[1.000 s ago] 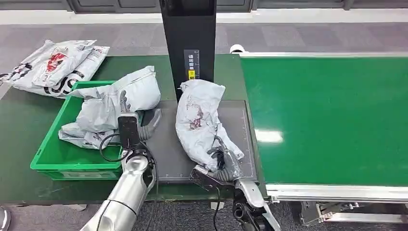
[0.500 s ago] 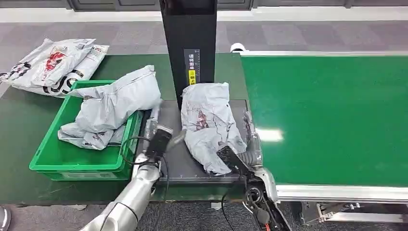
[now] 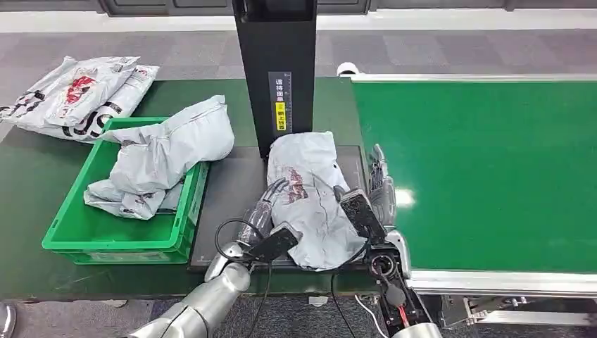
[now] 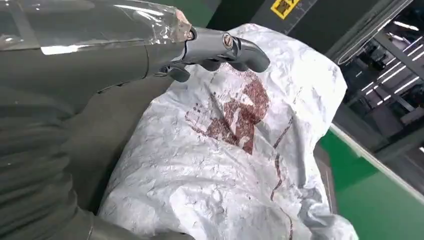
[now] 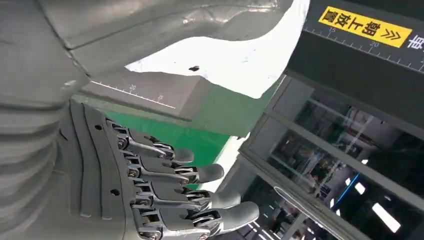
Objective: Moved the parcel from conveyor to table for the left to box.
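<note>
A crumpled grey-white parcel [image 3: 310, 201] with a red print lies on the dark scale plate [image 3: 225, 190] in front of the black column. My left hand [image 3: 269, 199] reaches in on the parcel's left side, fingers stretched against its edge. In the left wrist view the fingers [image 4: 220, 47] arch over the parcel [image 4: 235, 150] without gripping it. My right hand [image 3: 381, 184] stands on the parcel's right side, by the conveyor's edge. It holds nothing, and its fingers [image 5: 180, 192] are spread, with the parcel [image 5: 240, 60] beside them.
A green bin [image 3: 77, 232] holding other grey parcels [image 3: 165, 151] stands left of the plate. More parcels [image 3: 77, 95] lie in a pile at the table's far left. The green conveyor [image 3: 493, 169] runs along the right. The black column [image 3: 276, 70] rises just behind the parcel.
My left hand swung from beside the bin to the parcel's left side. My right hand left the parcel's near end and moved up along its right side. The parcel settled flatter.
</note>
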Tool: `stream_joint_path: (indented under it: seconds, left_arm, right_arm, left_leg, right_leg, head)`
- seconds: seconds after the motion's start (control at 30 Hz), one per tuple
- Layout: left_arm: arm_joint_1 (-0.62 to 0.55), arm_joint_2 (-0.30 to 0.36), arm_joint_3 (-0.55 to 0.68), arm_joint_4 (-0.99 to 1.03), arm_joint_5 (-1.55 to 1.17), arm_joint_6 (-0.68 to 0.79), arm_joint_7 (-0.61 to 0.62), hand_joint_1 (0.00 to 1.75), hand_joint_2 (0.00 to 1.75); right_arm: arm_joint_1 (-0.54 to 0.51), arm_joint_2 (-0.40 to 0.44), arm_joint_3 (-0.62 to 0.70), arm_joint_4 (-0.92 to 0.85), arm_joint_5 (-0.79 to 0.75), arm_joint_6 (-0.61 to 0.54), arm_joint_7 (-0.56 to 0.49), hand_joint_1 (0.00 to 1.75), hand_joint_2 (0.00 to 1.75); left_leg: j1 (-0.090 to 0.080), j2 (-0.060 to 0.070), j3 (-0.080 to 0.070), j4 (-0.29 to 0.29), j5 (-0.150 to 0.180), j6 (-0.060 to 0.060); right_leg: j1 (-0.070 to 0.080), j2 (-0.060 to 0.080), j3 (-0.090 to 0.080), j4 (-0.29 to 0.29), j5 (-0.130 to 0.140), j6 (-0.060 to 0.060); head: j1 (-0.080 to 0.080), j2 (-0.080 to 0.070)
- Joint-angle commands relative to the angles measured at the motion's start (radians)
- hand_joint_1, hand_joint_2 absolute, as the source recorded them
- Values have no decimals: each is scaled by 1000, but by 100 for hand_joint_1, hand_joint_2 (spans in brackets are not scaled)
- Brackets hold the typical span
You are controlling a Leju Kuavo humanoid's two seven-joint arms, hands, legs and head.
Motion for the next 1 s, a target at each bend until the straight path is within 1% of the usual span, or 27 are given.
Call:
stream_joint_path:
  seconds: [0.03, 0.1, 0.13, 0.2, 0.23, 0.27, 0.3, 0.33, 0.37, 0.4, 0.43, 0.53, 0.57, 0.63, 0.67, 0.7, 0.8, 0.83, 0.93, 0.97, 1.0]
  left_arm:
    - [-36, 17, -85, 79, -67, -2, 22, 0, 175]
    - [-36, 14, -113, 88, -116, 3, 53, 0, 175]
    - [-41, 15, -159, 102, -181, -18, 118, 0, 175]
    - [-49, 26, -254, 122, -308, -136, 291, 0, 175]
    - [-50, 31, -282, 125, -350, -207, 367, 0, 175]
    - [-53, 34, -294, 131, -368, -258, 394, 7, 175]
    - [-55, 35, -284, 134, -362, -284, 408, 175, 175]
    - [-56, 40, -281, 127, -378, -274, 419, 175, 175]
    - [-61, 38, -254, 125, -364, -250, 412, 175, 175]
    - [-71, 38, -243, 126, -363, -271, 407, 175, 175]
    - [-77, 38, -239, 121, -365, -253, 406, 175, 175]
    - [-98, 24, -189, 117, -344, -255, 406, 175, 175]
    - [-104, 18, -171, 115, -335, -256, 404, 175, 175]
    - [-116, 5, -143, 112, -331, -244, 411, 175, 175]
    - [-123, -3, -118, 108, -324, -224, 418, 175, 175]
    - [-132, -10, -87, 105, -308, -209, 418, 175, 175]
    - [-159, -19, 5, 86, -272, -75, 419, 175, 175]
    - [-167, -20, 17, 82, -269, -48, 415, 175, 175]
    - [-227, -29, 133, 40, -203, 55, 337, 175, 175]
    - [-240, -30, 157, 24, -192, 62, 322, 175, 175]
    - [-254, -32, 191, -8, -170, 112, 286, 175, 175]
  right_arm:
    - [-87, -13, -39, 154, -68, 64, -27, 0, 175]
    - [-99, -11, -33, 178, -83, 65, -47, 0, 175]
    - [-101, -12, -28, 178, -92, 51, -66, 0, 175]
    - [-104, -18, -7, 165, -100, 78, -55, 0, 175]
    - [-100, -20, 3, 146, -96, 80, -43, 0, 175]
    - [-97, -21, 13, 133, -93, 91, -35, 0, 175]
    - [-93, -20, 16, 122, -88, 88, -25, 0, 175]
    - [-76, -20, 25, 89, -79, 89, -7, 0, 175]
    - [-59, -20, 29, 65, -72, 88, 8, 0, 175]
    - [-47, -22, 35, 49, -61, 91, 22, 0, 175]
    - [-40, -22, 36, 46, -61, 94, 23, 0, 175]
    - [-25, -23, 35, 44, -55, 100, 31, 0, 175]
    - [-20, -23, 33, 42, -46, 94, 38, 0, 175]
    - [1, -21, 26, 12, -33, 90, 53, 0, 175]
    - [16, -20, 21, -11, -24, 90, 63, 0, 175]
    - [30, -19, 17, -31, -18, 92, 73, 0, 175]
    - [50, -20, 6, -45, -9, 95, 83, 0, 175]
    - [50, -20, 3, -40, -10, 95, 82, 0, 175]
    - [58, -15, -10, -28, -15, 89, 71, 0, 175]
    - [62, -13, -13, -32, -14, 89, 69, 0, 175]
    - [67, -9, -17, -38, -14, 88, 69, 0, 175]
  left_leg:
    - [0, 1, 2, -2, 1, 1]
    - [0, 1, 1, -1, 0, 1]
    - [0, 1, 1, -2, 1, 1]
    - [0, 1, 1, -1, 1, 1]
    - [-1, 0, 1, -1, 0, 1]
    - [0, 0, 1, -1, 1, 1]
    - [0, 0, 1, -2, 1, 1]
    - [0, 0, 2, -2, 1, 1]
    - [-1, -3, 2, -1, 0, 1]
    - [-1, -3, 3, -3, 1, 1]
    - [0, -7, 4, -2, 1, 1]
    - [-1, -5, 6, -3, 1, 1]
    - [0, -8, 5, -1, 0, 1]
    - [-1, -6, 5, -3, 2, 1]
    - [0, -8, 5, -1, 1, 1]
    - [-1, -7, 5, -2, 1, 1]
    - [0, -8, 5, -1, 0, 1]
    - [0, -9, 5, -1, 1, 1]
    - [0, -8, 3, 0, 1, 1]
    - [0, -8, 3, 0, 1, 1]
    - [1, -8, 1, 1, 1, 1]
  right_leg:
    - [0, 0, 2, -2, 1, 0]
    - [0, 0, 1, -1, 1, 0]
    - [0, 0, 1, -2, 1, 0]
    - [0, -1, 1, -2, 1, 0]
    - [-1, 0, 1, -1, 0, 0]
    - [-1, -1, 1, -1, 1, 0]
    - [-1, -1, 2, -2, 1, 0]
    - [-1, -1, 2, -2, 1, 0]
    - [-1, -3, 4, -1, 0, 1]
    - [-1, -4, 6, -3, 0, 1]
    - [-1, -7, 8, -2, -1, 1]
    - [-2, -5, 9, -3, 0, 1]
    - [-1, -7, 10, -2, -2, 1]
    - [-2, -6, 9, -3, 0, 1]
    - [-1, -8, 9, -2, -1, 1]
    - [-2, -8, 9, -2, -1, 1]
    - [-1, -8, 9, -1, -2, 1]
    - [-1, -8, 9, -2, -2, 1]
    - [-1, -8, 6, 0, -2, 1]
    - [0, -8, 5, -1, -1, 1]
    - [0, -7, 3, 1, -1, 1]
  head:
    - [0, 0]
    - [0, 0]
    - [0, 0]
    - [0, 0]
    - [0, 0]
    - [0, 0]
    - [0, 0]
    - [0, 0]
    - [0, 0]
    - [0, 0]
    - [0, 0]
    - [0, 0]
    - [0, 0]
    - [0, 0]
    - [0, 0]
    - [0, 0]
    - [0, 0]
    - [0, 0]
    - [0, 0]
    - [0, 0]
    - [0, 0]
